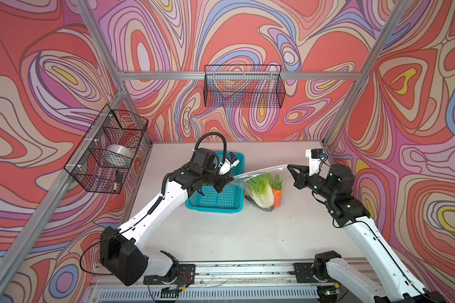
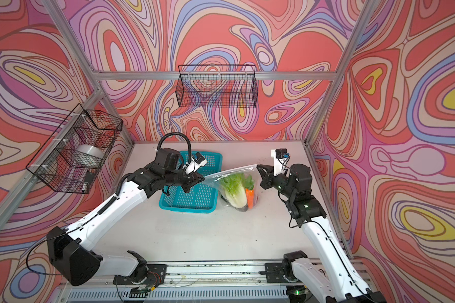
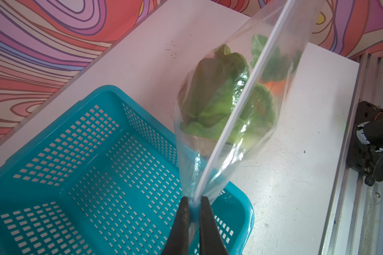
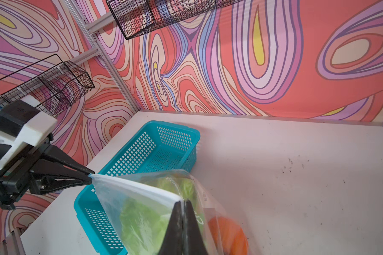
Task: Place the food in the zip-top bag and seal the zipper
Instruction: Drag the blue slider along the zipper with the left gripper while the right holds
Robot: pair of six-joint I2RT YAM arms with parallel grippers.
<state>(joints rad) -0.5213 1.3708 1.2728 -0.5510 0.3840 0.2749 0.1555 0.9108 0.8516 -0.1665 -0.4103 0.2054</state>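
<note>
Clear zip-top bag [image 1: 260,181] gripped tight by left pincer [image 3: 194,199], right pincer [image 4: 183,203].

Clear, glossy, crinkled plastic film forms the zip-top bag [image 1: 258,171], smooth shiny teal plastic the perforated basket [image 1: 221,202], a matt off-white, dark-speckled surface the tabletop [image 1: 247,236], and thin black metal wire the far wall's mesh basket [image 1: 243,86] on brushed aluminium rails [image 1: 163,75].

The left gripper [image 2: 203,179] and right gripper [image 2: 258,166] pinch opposite ends of the zip-top bag [image 2: 221,174]; lettuce [image 2: 233,187] and carrot [image 2: 249,197] sit inside, beside the teal basket [image 2: 187,206] on the desk [image 2: 195,236].
</note>
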